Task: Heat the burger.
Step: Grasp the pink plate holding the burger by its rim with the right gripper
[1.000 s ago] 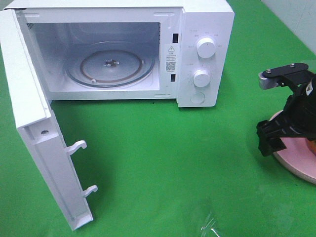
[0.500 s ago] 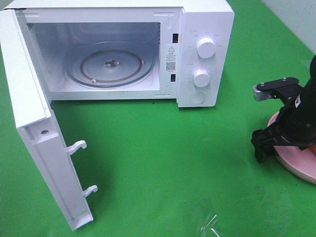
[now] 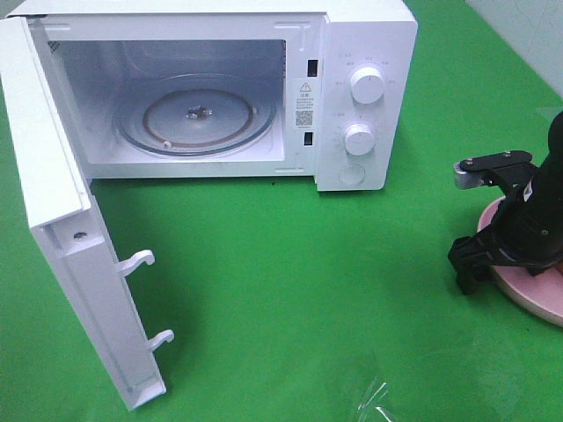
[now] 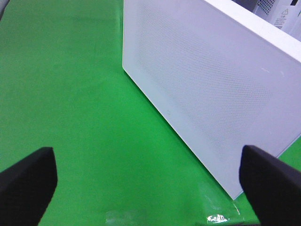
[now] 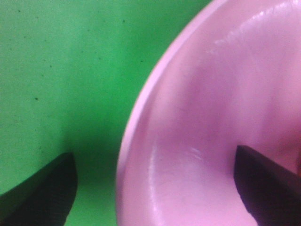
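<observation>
Right gripper (image 5: 155,188), jaws wide astride the pink plate (image 3: 526,301) rim at the right, has sunk lower, readying a lift; the burger is just in view at the picture's right edge, on that plate; left gripper (image 4: 148,186) hangs wide beside the open microwave door (image 4: 211,89).

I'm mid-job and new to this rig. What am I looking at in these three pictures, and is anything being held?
It is a two-armed robot. The high view looks down on a green table with a white microwave, its door swung open, and a pink plate. The other two pictures come from cameras on the wrists. The left pincer is open facing the door, holding nothing. The right pincer is open astride the plate's rim, gripping nothing. The burger is only just visible on the plate, at the high view's right edge.
</observation>
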You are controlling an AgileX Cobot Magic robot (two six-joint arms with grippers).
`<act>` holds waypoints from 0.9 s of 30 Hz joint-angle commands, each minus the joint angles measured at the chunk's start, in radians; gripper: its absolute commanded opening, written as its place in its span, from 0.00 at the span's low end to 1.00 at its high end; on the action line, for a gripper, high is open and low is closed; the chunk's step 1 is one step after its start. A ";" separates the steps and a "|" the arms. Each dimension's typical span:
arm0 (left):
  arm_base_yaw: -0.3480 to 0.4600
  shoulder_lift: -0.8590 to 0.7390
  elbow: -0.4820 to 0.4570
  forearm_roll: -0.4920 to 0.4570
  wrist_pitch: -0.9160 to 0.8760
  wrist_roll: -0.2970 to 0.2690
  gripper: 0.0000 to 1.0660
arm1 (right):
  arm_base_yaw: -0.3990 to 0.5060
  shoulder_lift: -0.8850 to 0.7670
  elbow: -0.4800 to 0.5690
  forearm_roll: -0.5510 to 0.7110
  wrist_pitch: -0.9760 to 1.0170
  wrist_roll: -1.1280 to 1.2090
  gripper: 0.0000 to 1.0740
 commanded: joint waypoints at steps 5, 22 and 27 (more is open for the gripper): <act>0.002 -0.003 0.002 -0.010 0.000 0.002 0.92 | -0.002 0.025 0.000 -0.004 0.006 0.000 0.71; 0.002 -0.003 0.002 -0.010 0.000 0.002 0.92 | -0.001 0.025 0.000 -0.005 0.057 0.058 0.00; 0.002 -0.003 0.002 -0.010 0.000 0.002 0.92 | 0.014 0.025 0.000 -0.012 0.073 0.072 0.00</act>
